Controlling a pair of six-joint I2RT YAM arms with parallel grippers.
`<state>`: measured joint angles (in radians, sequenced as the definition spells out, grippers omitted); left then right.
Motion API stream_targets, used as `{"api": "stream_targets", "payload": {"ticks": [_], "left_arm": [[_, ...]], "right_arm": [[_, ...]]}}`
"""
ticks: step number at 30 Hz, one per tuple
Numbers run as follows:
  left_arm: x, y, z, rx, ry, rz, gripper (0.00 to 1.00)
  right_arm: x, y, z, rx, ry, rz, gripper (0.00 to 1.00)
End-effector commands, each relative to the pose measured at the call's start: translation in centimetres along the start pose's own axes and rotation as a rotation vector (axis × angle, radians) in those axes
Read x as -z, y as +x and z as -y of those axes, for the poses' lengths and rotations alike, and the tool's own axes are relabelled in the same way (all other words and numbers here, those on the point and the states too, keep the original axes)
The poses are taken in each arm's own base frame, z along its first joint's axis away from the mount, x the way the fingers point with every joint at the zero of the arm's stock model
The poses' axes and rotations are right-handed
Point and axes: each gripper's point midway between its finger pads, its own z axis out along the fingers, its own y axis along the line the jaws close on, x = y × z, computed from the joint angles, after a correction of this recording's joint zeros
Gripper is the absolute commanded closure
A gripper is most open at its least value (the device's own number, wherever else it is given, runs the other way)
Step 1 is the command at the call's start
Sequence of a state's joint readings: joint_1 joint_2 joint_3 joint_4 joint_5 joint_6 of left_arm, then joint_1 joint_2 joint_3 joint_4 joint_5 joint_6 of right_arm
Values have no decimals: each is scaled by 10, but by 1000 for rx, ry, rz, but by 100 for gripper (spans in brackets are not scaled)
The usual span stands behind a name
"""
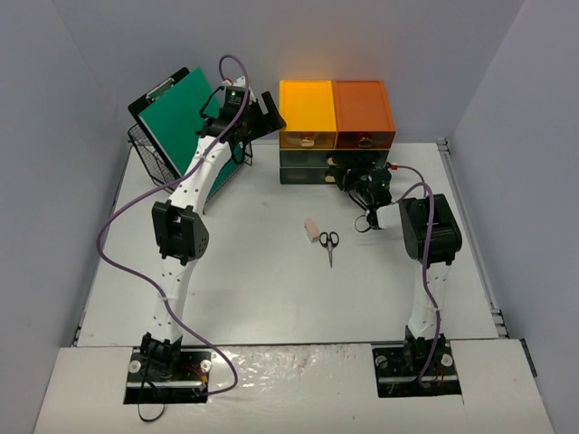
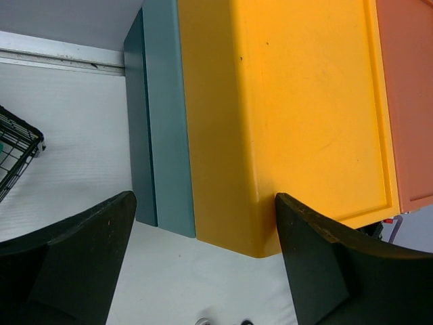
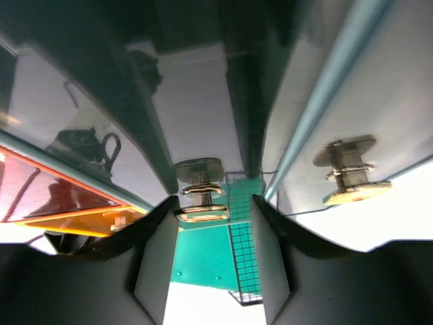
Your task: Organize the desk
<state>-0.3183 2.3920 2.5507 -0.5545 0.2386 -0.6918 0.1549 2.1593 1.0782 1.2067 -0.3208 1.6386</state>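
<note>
Scissors [image 1: 329, 242] and a pink block [image 1: 311, 230] lie on the white counter [image 1: 271, 298], plain from above. Only the right wrist view shows the right tool [image 3: 214, 204] spread astride a brass drawer knob [image 3: 201, 195]. The left tool [image 2: 204, 217] gapes at the left side of the yellow drawer box [image 2: 291, 115].

From above you cannot see the fingertips of the right pincer [image 3: 215, 206]: its own wrist covers them at the dark lower drawers [image 1: 306, 168], which lie under the yellow box [image 1: 308, 108] and orange box [image 1: 364, 108]. Its wrist view is so close and blurred that you cannot tell whether the pads [image 3: 159, 250] touch the metal knob [image 3: 201, 193] between them. The wire basket [image 1: 149, 155] is largely behind the green clipboard [image 1: 176, 113] and the left arm [image 1: 185, 226]. The pink item [image 1: 311, 230] beside the scissors [image 1: 329, 242] is too small to name. Your left wrist view cuts the basket at its left edge.
</note>
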Motion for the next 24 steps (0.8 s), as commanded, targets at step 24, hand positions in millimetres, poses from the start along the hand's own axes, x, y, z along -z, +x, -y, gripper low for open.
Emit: {"api": "stream_targets", "payload": {"ticks": [24], "left_arm": [[12, -13, -35, 7, -102, 1, 21]], "right_arm": [[112, 53, 32, 79, 289, -17, 100]]}}
